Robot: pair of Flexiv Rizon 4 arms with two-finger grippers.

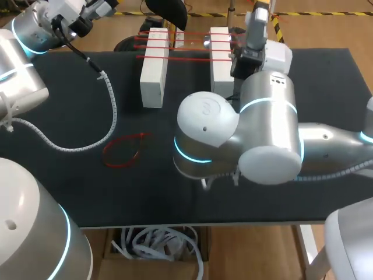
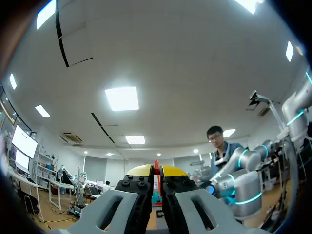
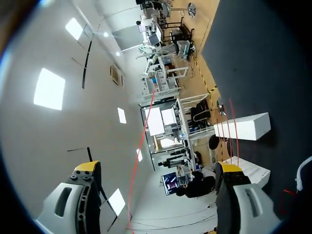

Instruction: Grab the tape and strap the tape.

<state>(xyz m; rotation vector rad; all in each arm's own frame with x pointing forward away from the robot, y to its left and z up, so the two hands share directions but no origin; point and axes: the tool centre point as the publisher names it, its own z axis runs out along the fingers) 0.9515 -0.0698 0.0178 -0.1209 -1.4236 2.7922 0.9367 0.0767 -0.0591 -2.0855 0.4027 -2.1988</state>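
**Surface.** The black table (image 1: 70, 192) has a matte, dark top.

**Arms.** The right arm (image 1: 268, 128) comes in from 3 o'clock, and its large elbow stands over the table's middle. Its wrist reaches to 12 o'clock, beside the right block. The left arm (image 1: 23, 64) enters at 10 o'clock. A white ribbed hose (image 1: 108, 114) hangs from it and loops across the surface.

**Fixtures.** Two white blocks lie flat at 12 o'clock, left block (image 1: 154, 76) and right block (image 1: 220, 58), set apart. Four red bands (image 1: 189, 58) are stretched across both.

**Task item.** The tape (image 1: 123, 150), a loose red loop, lies flat at about 8 o'clock from the table's middle. It is well apart from both grippers.

**Grippers.** The right gripper (image 3: 157, 168) has its jaws spread wide. A thin red line runs through the gap and touches neither finger; its origin cannot be told. The left gripper (image 2: 157, 170) has its yellow tips drawn together. A red sliver shows in the seam, and I cannot tell whether it is gripped.
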